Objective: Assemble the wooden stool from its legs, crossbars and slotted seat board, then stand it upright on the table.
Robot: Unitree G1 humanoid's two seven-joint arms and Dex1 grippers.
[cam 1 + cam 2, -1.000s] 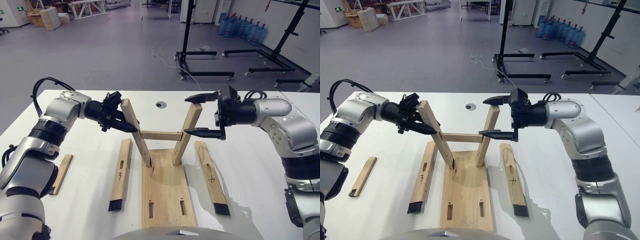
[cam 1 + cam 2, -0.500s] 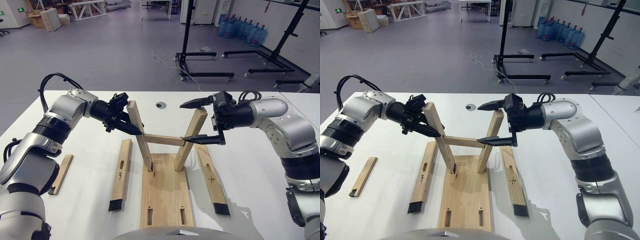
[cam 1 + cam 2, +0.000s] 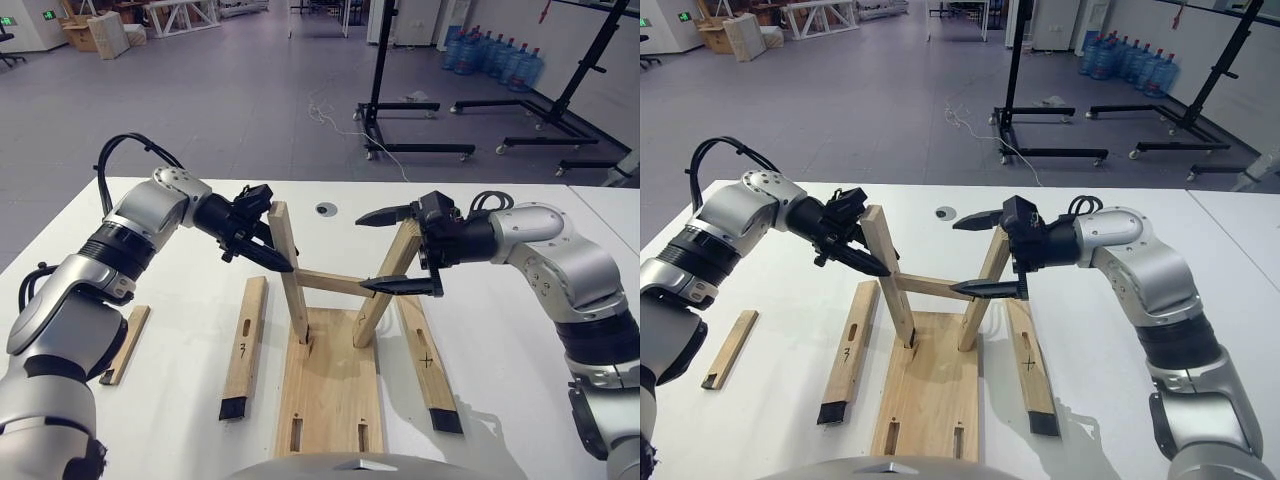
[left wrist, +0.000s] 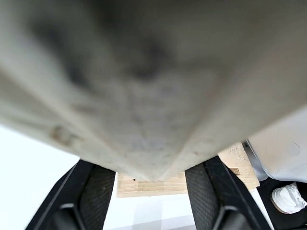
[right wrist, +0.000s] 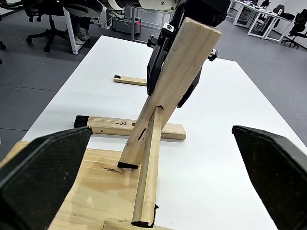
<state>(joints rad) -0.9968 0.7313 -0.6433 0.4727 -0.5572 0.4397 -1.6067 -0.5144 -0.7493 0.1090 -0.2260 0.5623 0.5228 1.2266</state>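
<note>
The slotted seat board (image 3: 330,400) lies flat near the table's front edge. Two legs stand tilted in its far slots, the left leg (image 3: 293,275) and the right leg (image 3: 385,290), joined by a crossbar (image 3: 330,283). My left gripper (image 3: 262,250) is shut on the upper part of the left leg (image 4: 144,86), whose wood sits between the dark fingers (image 4: 96,191). My right gripper (image 3: 392,252) is open, with one finger above and one below the top of the right leg. The right wrist view looks along the crossbar (image 5: 148,167) to the left leg (image 5: 177,72).
A loose leg (image 3: 245,345) lies left of the board and another (image 3: 425,360) lies right of it, both with black ends. A short crossbar (image 3: 125,345) rests farther left. A round hole (image 3: 326,209) sits in the table behind the legs.
My left gripper has pushed the left leg's top to the right, so it stands steeper. My right gripper has moved left, closer around the right leg's top. The crossbar now slopes down to the right.
</note>
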